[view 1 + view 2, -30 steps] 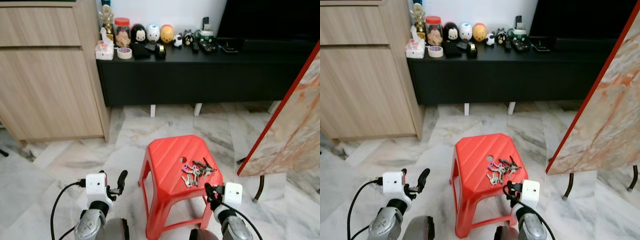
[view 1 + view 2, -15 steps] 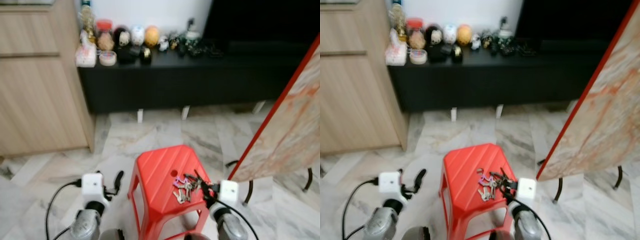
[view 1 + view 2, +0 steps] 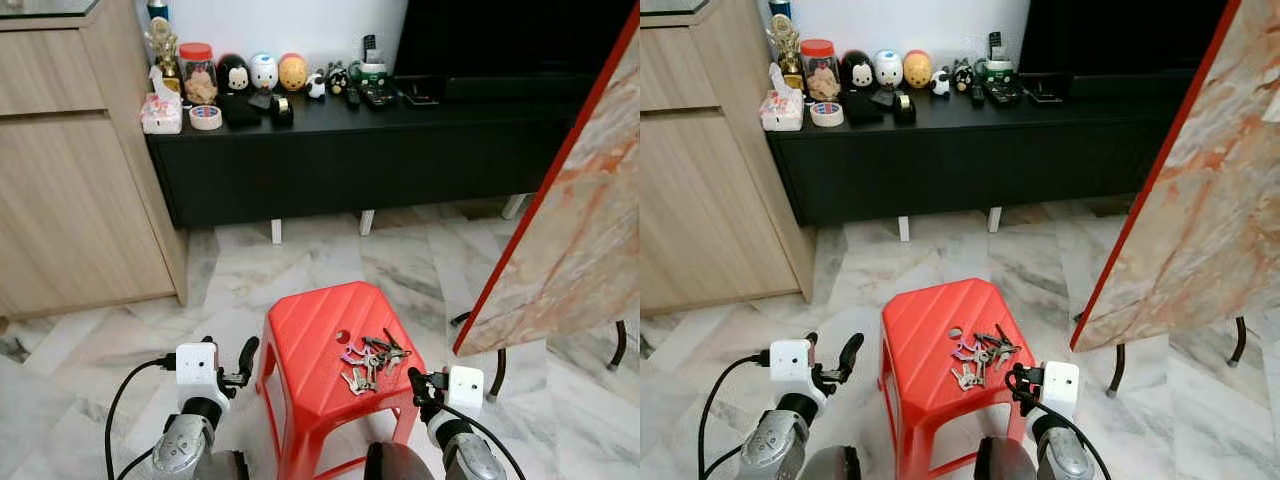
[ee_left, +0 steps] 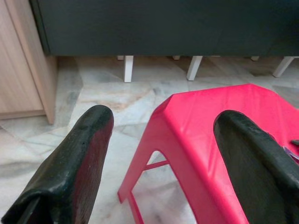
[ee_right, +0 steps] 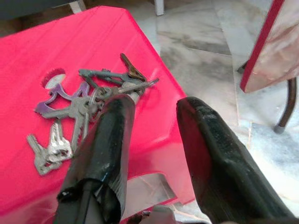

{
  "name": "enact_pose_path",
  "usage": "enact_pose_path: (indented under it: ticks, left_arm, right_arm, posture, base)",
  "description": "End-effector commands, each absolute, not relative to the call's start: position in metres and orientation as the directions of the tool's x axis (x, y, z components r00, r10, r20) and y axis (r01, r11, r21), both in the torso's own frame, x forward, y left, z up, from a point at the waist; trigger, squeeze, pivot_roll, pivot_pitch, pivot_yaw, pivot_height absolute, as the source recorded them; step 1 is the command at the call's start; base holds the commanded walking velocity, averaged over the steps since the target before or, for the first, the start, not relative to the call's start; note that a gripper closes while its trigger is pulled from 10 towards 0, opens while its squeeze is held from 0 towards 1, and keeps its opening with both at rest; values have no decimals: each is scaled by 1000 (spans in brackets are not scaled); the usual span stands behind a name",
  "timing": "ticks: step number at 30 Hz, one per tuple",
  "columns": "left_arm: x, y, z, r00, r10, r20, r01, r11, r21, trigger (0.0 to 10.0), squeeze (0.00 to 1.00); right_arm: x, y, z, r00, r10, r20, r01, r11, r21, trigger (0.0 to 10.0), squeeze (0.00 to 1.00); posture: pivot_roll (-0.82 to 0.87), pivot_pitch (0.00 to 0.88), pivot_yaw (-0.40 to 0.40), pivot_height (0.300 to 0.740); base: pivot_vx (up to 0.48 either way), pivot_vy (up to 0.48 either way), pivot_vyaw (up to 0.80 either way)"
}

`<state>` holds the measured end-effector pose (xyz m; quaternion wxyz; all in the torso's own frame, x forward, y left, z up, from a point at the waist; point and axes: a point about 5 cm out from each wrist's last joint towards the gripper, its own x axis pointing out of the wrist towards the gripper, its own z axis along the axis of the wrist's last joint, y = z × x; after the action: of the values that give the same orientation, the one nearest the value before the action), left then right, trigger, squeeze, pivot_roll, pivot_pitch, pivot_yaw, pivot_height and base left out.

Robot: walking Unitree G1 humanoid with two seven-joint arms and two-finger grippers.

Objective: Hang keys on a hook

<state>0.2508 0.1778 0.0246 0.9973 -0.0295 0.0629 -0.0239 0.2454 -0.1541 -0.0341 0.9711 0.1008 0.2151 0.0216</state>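
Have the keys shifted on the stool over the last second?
No. The keys lie beside the round hole on the stool, as before; only the camera moved.

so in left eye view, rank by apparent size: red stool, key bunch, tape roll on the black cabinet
1. red stool, by far the largest
2. key bunch
3. tape roll, smaller-looking, but it sits farther from the camera, so true ranking against the keys is unsure

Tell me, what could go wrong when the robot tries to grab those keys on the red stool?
The bunch of silver and purple keys lies flat and spread out on the red plastic stool, so the right gripper, open beside it, may pinch one key and leave the rest dangling.

The keys sit near the stool's right edge; a nudge could push them onto the marble floor.

The stool looks light, so pressing down hard might tip it.
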Motion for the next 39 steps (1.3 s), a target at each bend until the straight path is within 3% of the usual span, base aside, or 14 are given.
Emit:
enact_pose_path:
  ticks: [1,12,13,14,15,18,21,30,31,32,36,39]
  left_arm:
    - [251,175,23,990,-60,-131,53,997,-56,10000,0]
    - [260,175,31,992,-68,-107,64,997,-47,10000,0]
    - [262,175,32,993,-67,-102,62,997,-47,10000,0]
    - [262,174,33,993,-66,-100,62,997,-47,10000,0]
    - [262,174,33,993,-66,-97,62,997,-47,10000,0]
    - [262,173,34,994,-65,-92,61,997,-49,10000,0]
    - [260,174,34,994,-59,-90,55,997,-50,10000,0]
    - [255,175,30,994,-48,-103,43,998,-49,10000,0]
    - [255,175,30,993,-48,-104,43,998,-49,10000,0]
    - [255,175,29,993,-49,-105,44,998,-49,10000,0]
    - [256,172,29,993,-56,-108,51,997,-52,10000,0]
    - [256,172,29,993,-57,-107,51,997,-53,10000,0]
  right_arm:
    - [252,-152,-31,905,110,-410,-25,978,207,10000,0]
    - [289,-122,-2,891,270,-364,-198,954,224,10000,0]
    - [292,-116,-1,877,303,-374,-220,943,249,10000,573]
    - [293,-115,0,868,316,-382,-228,939,259,10000,573]
    - [293,-113,0,861,330,-386,-239,934,265,10000,1000]
    - [297,-110,3,858,338,-387,-256,934,250,10000,1000]
    - [301,-112,3,864,253,-436,-166,960,227,10000,1000]
    - [304,-111,5,875,209,-437,-65,945,322,10000,1000]
    - [302,-110,4,871,209,-444,-57,942,332,10000,875]
    - [302,-110,3,869,208,-449,-50,939,340,10000,0]
    - [294,-111,-7,834,226,-504,8,907,421,10000,0]
    - [293,-113,-9,823,228,-520,-12,922,386,10000,0]
  posture:
    - [20,30,-98,606]
    - [40,60,-104,606]
    - [44,64,-106,606]
    - [44,64,-106,606]
    - [54,72,-111,606]
    - [61,79,-114,606]
    - [59,88,-121,606]
    - [58,90,-127,606]
    - [56,86,-125,606]
    - [56,86,-125,606]
    - [53,77,-122,606]
    - [52,79,-124,606]
  base:
    - [0,0,0]
    - [0,0,0]
    - [0,0,0]
    - [0,0,0]
    - [0,0,0]
    - [0,0,0]
    - [0,0,0]
    - [0,0,0]
    - [0,0,0]
    - [0,0,0]
    - [0,0,0]
    - [0,0,0]
